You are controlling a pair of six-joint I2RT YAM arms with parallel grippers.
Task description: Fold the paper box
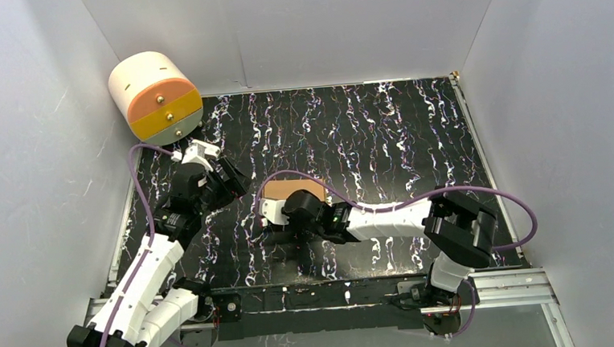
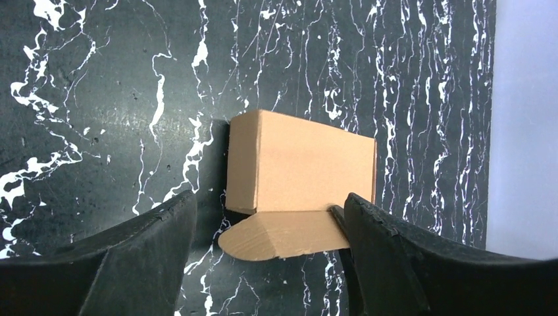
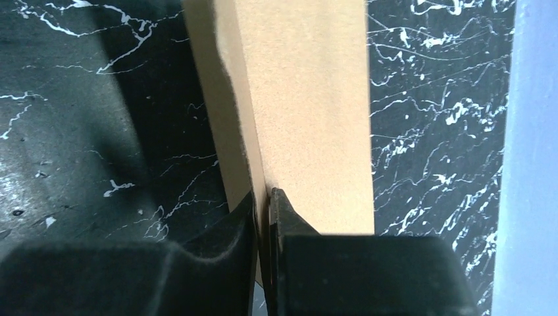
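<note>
The paper box (image 1: 295,189) is plain brown cardboard and lies near the middle of the black marbled table. In the left wrist view the paper box (image 2: 309,161) stands as a small closed-sided block, with a rounded flap (image 2: 283,234) sticking out toward the camera. My left gripper (image 2: 270,227) is open, its fingers above and to the left of the box, away from that flap; the right finger (image 2: 388,250) only overlaps the flap's end in the view. My right gripper (image 3: 263,204) is shut on a thin upright cardboard wall of the box (image 3: 309,99). In the top view the right gripper (image 1: 278,209) covers the box's near edge and the left gripper (image 1: 236,180) sits to its left.
A cream, orange and yellow cylindrical drawer unit (image 1: 156,98) stands in the far left corner. White walls close in the table on three sides. Purple cables loop over both arms, one arching just above the box.
</note>
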